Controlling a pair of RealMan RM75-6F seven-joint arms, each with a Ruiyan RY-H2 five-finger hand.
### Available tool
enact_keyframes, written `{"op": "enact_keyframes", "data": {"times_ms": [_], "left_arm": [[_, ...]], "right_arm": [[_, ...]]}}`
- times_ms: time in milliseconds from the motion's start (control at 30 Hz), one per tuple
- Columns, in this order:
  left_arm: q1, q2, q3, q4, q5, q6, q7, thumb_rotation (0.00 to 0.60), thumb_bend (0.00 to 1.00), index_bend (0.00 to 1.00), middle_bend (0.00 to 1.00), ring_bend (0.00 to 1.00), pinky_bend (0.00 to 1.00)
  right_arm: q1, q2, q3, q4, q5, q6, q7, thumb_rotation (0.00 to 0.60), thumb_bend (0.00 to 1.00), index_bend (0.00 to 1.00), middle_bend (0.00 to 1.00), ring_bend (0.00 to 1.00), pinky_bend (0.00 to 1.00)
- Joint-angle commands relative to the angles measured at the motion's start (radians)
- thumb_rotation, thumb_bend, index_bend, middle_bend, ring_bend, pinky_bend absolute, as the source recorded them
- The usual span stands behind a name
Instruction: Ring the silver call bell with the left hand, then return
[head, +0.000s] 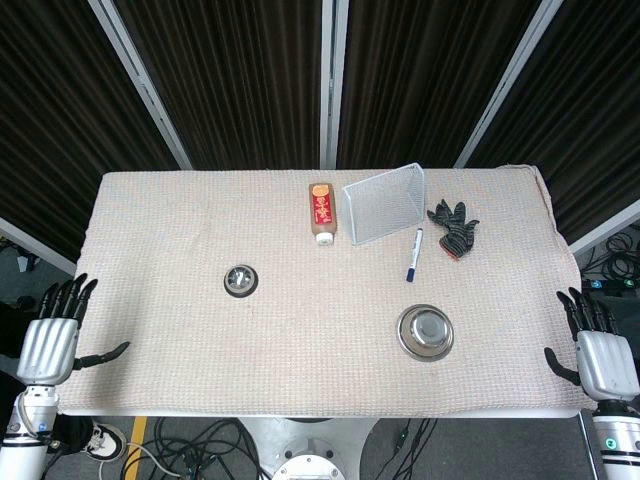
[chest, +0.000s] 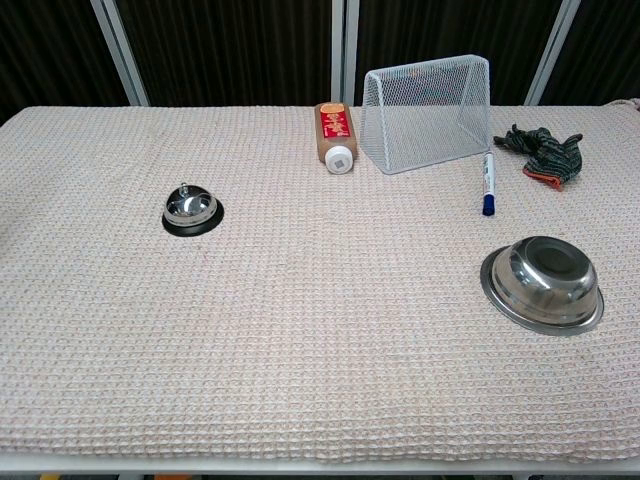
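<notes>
The silver call bell (head: 240, 280) (chest: 192, 210) sits on its black base on the left half of the cloth-covered table (head: 300, 350), nothing touching it. My left hand (head: 55, 335) hovers at the table's near left corner, fingers straight and spread, thumb out, holding nothing. It is well to the left of and nearer than the bell. My right hand (head: 600, 350) is at the near right corner, fingers also apart and empty. Neither hand appears in the chest view.
A steel bowl (head: 425, 332) (chest: 543, 284) stands at the near right. At the back lie a brown bottle (head: 322, 212) (chest: 337, 135), a white wire-mesh holder (head: 385, 203) (chest: 427, 98), a blue marker (head: 413, 255) (chest: 488, 184) and a dark glove (head: 455, 226) (chest: 540, 152).
</notes>
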Motion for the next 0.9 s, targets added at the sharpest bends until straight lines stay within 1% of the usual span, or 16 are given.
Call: {"op": "enact_keyframes", "data": {"times_ms": [33,433,667,900], "left_arm": [[-0.003,-0.001,-0.002,-0.003,0.000,-0.002,0.001,0.245,0.00,0.00,0.00,0.00,0.00],[-0.012,0.006,0.003,0.001,0.004,-0.014,-0.016,0.242,0.00,0.00,0.00,0.00,0.00],[-0.025,-0.012,0.007,0.027,0.020,-0.021,-0.027,0.244,0.00,0.00,0.00,0.00,0.00],[-0.055,-0.022,-0.009,0.023,0.006,-0.057,-0.017,0.255,0.00,0.00,0.00,0.00,0.00]], "right_arm": [[0.001,-0.001,0.000,0.002,-0.002,-0.001,0.003,0.600,0.25,0.00,0.00,0.00,0.00],[0.000,0.012,0.009,-0.019,0.006,0.008,-0.009,0.600,0.25,0.00,0.00,0.00,0.00],[0.005,0.011,0.005,-0.021,0.001,0.004,-0.035,0.600,0.25,0.00,0.00,0.00,0.00],[0.006,0.002,0.001,-0.012,0.001,-0.002,-0.038,0.600,0.25,0.00,0.00,0.00,0.00]]}}
